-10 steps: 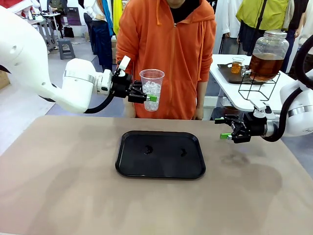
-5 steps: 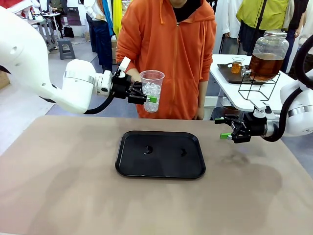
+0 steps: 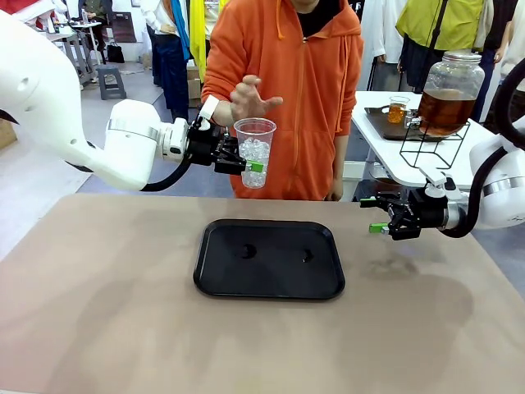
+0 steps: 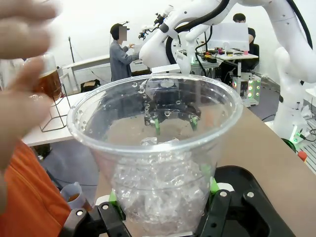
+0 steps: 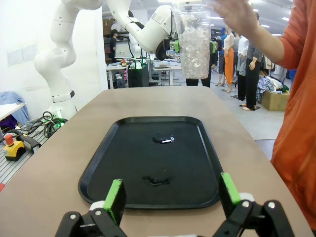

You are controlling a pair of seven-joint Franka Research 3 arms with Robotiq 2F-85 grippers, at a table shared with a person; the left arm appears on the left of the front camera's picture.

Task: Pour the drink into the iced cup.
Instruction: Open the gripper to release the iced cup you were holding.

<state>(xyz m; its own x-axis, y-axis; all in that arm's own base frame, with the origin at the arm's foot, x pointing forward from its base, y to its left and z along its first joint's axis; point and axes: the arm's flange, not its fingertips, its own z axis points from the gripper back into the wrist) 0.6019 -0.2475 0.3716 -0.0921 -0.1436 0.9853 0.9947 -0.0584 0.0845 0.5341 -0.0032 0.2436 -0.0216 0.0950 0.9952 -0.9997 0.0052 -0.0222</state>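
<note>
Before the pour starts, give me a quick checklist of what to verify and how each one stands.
1. Cup upright in left gripper: ok.
2. Ice in the cup: ok.
3. Person's hand clear of the cup's mouth: ok, it hovers beside the cup.
4. Right gripper open and empty: ok.
5. Drink at the cup: not ok, it is in the jar on the side table.

Left pincer (image 4: pixel 163 193) clamps the iced cup (image 4: pixel 154 140), a blurred hand (image 4: pixel 19 98) beside it
</note>
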